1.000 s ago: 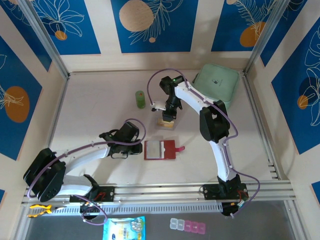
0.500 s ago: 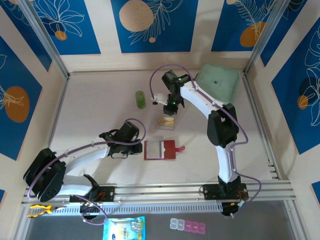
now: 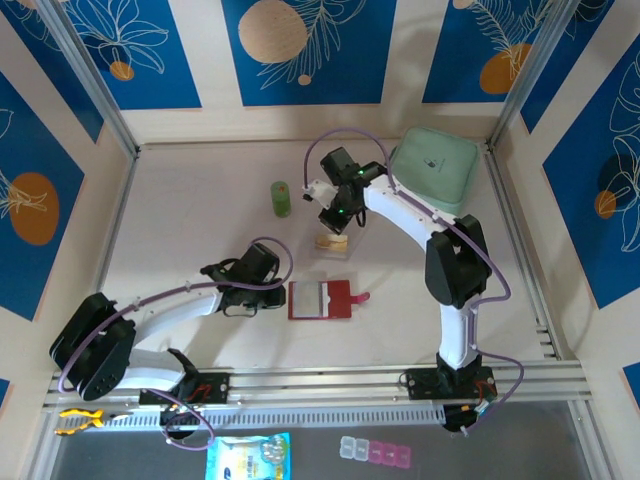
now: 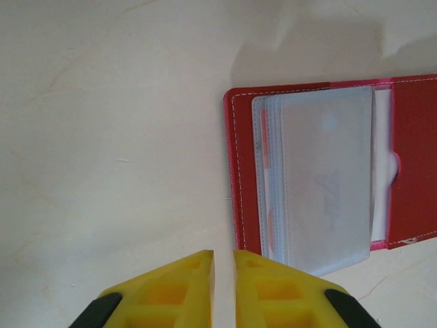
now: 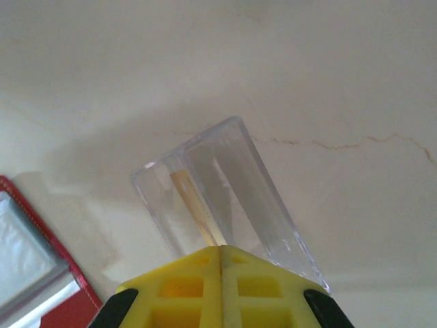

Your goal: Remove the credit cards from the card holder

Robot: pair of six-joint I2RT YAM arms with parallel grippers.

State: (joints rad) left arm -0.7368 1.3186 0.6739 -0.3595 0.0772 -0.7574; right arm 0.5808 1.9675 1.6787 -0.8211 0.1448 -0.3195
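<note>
I am watching the card holder [image 3: 320, 300] lying open and flat on the bench [image 3: 200, 220], toward the front between the two arms, its greyish clear pockets [image 4: 321, 178] facing up. The left hand [image 4: 224, 263] is hovering just beside the holder's corner, its fingers all but closed with only a slit between them and nothing in it. The right hand [image 5: 220, 273] is hanging above the clear plastic box [image 5: 225, 198] farther back, fingers pressed together and, as far as I can tell, empty. One credit card [image 5: 194, 205] is standing on edge inside that box. Through the pockets I am seeing pinkish tints that may be more cards, though I cannot be sure. I am judging a card to be light, stiff and slick, sitting flush in a soft sleeve that will likely drag along with it. So I am expecting to need one hand pinning the holder down while the other is pinching a card's exposed edge at the pocket mouth and drawing it straight out.
</note>
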